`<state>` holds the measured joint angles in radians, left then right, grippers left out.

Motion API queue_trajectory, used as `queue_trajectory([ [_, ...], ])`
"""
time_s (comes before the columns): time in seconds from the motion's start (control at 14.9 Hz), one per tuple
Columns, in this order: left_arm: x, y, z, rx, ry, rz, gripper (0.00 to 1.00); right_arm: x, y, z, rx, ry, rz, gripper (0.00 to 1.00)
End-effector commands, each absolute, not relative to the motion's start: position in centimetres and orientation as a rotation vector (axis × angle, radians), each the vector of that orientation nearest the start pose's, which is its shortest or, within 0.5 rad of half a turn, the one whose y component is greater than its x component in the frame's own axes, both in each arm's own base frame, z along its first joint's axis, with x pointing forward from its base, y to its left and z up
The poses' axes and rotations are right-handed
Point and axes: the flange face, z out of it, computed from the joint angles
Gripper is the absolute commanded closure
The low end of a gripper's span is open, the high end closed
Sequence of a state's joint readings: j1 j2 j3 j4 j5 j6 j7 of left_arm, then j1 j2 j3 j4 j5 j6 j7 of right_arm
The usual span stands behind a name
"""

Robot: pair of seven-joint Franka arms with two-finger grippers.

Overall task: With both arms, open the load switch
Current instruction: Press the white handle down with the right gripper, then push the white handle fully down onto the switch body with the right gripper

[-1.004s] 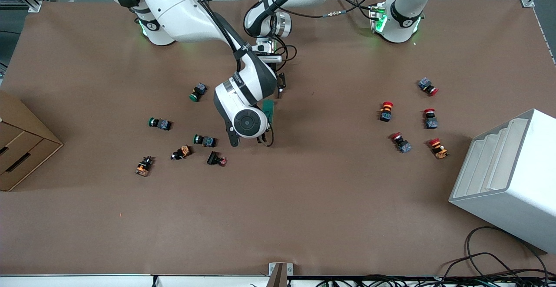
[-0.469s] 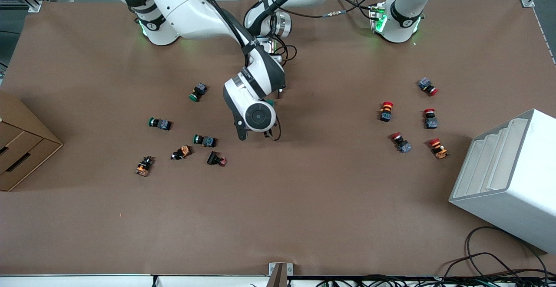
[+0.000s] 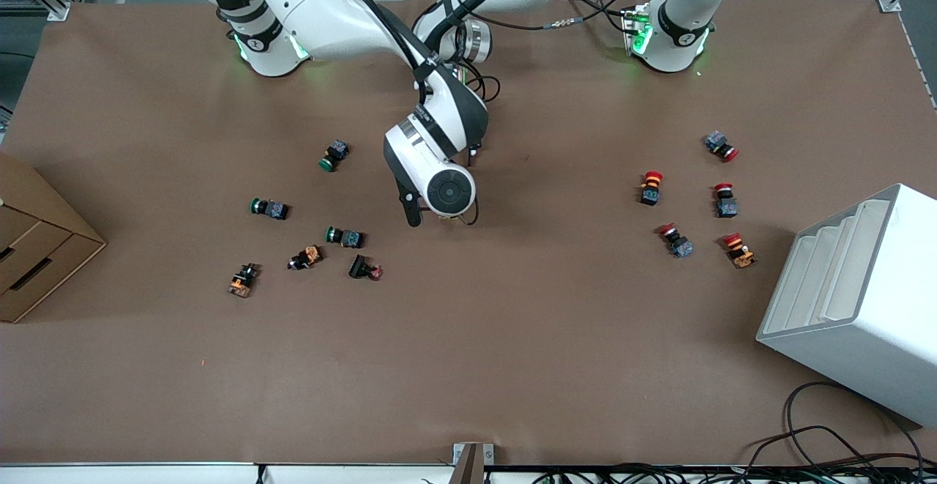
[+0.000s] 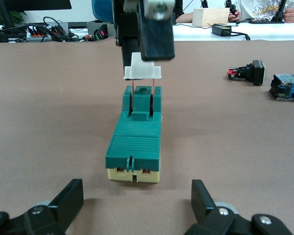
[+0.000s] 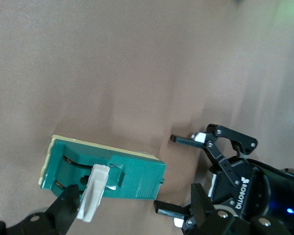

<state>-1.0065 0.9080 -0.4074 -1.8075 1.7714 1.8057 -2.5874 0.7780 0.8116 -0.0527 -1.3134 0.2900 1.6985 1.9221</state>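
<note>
The load switch [image 4: 134, 142], a dark-green block on a cream base, lies on the brown table [image 3: 512, 337] near its middle. Its white handle [image 4: 143, 72] stands raised on two metal blades. In the front view the right arm's wrist [image 3: 439, 176] hides the switch. My right gripper [image 5: 132, 205] hangs over the handle end, open, with one finger [image 5: 63, 208] right beside the white handle [image 5: 94, 193]. My left gripper [image 4: 137, 208] is low at the switch's other end, open, its fingers [image 4: 66, 203] apart from the block. The right wrist view also shows the left gripper [image 5: 179, 171] open.
Green-capped push buttons [image 3: 334, 154] and orange ones [image 3: 306, 257] lie scattered toward the right arm's end. Several red mushroom buttons [image 3: 650, 187] lie toward the left arm's end. A cardboard box [image 3: 36, 250] and a white rack [image 3: 856, 301] stand at the table's two ends.
The right arm's wrist has moved toward the left arm's gripper. It now covers the green switch, which showed beside it a second ago. The left arm has stayed put.
</note>
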Motion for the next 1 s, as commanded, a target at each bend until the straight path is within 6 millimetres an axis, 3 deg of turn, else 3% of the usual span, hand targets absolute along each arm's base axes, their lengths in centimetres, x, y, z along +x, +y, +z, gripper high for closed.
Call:
queue_trajectory([
  [0.0, 18.0, -56.8, 4.3, -2.623, 0.026, -1.673, 0.04, 49.4, 48.9, 23.9, -2.761, 2.086, 0.614, 0.0],
  [0.94, 17.8, -56.7, 4.1, -2.626, 0.031, -1.668, 0.01, 47.1, 49.6, 23.7, -2.901, 2.013, 0.654, 0.0],
])
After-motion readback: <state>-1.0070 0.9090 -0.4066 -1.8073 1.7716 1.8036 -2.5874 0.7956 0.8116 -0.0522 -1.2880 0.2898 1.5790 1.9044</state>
